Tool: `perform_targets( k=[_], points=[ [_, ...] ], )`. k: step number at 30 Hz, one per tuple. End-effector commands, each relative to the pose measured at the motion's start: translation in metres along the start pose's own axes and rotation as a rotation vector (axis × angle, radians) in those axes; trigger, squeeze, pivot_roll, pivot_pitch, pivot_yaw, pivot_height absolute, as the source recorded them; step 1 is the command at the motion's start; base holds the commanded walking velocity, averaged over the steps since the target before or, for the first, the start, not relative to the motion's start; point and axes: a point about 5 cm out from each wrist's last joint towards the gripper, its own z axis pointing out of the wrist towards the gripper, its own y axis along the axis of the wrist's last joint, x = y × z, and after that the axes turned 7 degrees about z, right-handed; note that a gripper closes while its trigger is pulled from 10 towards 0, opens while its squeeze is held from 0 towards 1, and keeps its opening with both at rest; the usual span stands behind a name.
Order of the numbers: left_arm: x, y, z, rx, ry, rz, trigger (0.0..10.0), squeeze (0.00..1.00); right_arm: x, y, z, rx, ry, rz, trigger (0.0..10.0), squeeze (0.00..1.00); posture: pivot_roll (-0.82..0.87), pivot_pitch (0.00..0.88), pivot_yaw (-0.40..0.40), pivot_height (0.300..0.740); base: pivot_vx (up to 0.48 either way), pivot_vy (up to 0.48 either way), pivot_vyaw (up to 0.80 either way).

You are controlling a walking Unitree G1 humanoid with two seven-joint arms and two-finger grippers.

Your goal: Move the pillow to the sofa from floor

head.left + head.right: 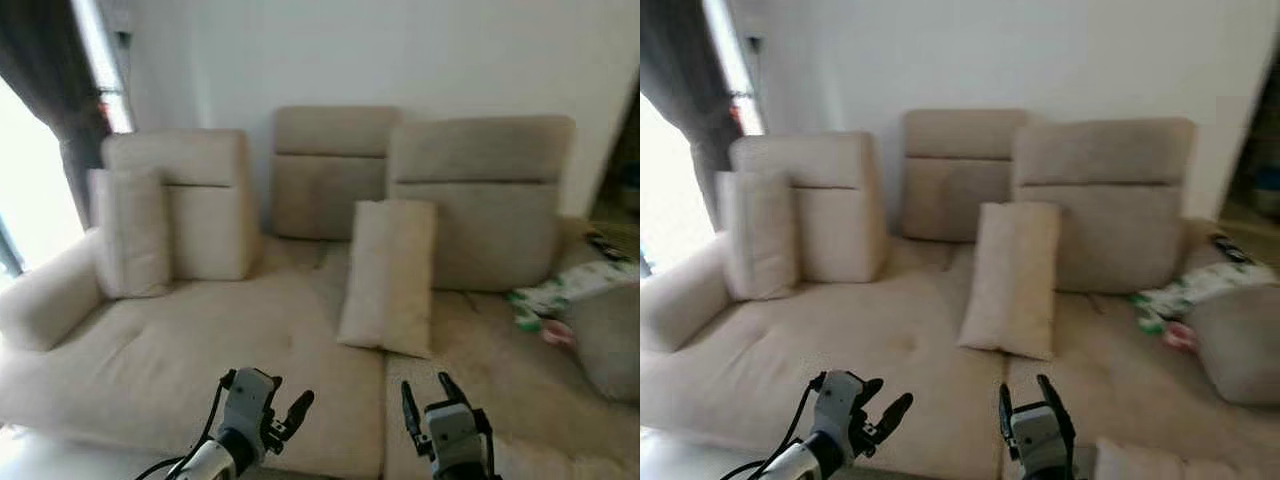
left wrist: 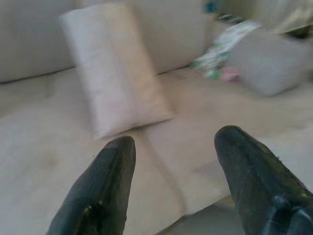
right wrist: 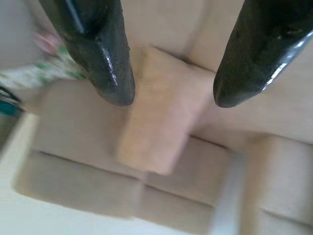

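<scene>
With the pillow (image 1: 388, 277) already propped upright against the sofa (image 1: 200, 350) backrest and both my left gripper (image 1: 262, 410) and right gripper (image 1: 432, 400) spread apart and empty, I worry a careless nudge topples it.

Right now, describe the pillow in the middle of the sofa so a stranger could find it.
On the beige sofa, look at the seat's centre seam. The pillow stands there upright, leaning against the right backrest. Unlike the pillow at the left armrest, it stands mid-seat.
</scene>
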Motion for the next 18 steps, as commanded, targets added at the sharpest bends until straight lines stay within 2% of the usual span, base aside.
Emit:
perform_targets(
  k=[1,16,18],
  points=[
    [0.0050,-0.0055,-0.0043,0.024,0.014,-0.008,10.0,0.00,0.0036,0.0011,0.0023,-0.004,0.011,0.003,10.0,0.00,0.09,0.000,0.081,0.740,0.000,0.000,0.00],
    [0.0058,-0.0061,-0.0041,0.023,0.017,-0.004,10.0,0.00,0.0042,-0.0007,0.0031,0.006,0.031,0.008,10.0,0.00,0.08,0.000,0.074,0.740,0.000,0.000,0.00],
    [0.0053,-0.0059,-0.0036,0.025,0.019,0.024,10.0,0.00,0.0026,-0.0013,0.0031,0.009,0.029,-0.010,10.0,0.00,0.08,0.000,0.072,0.740,0.000,-0.131,0.00]
  ],
)
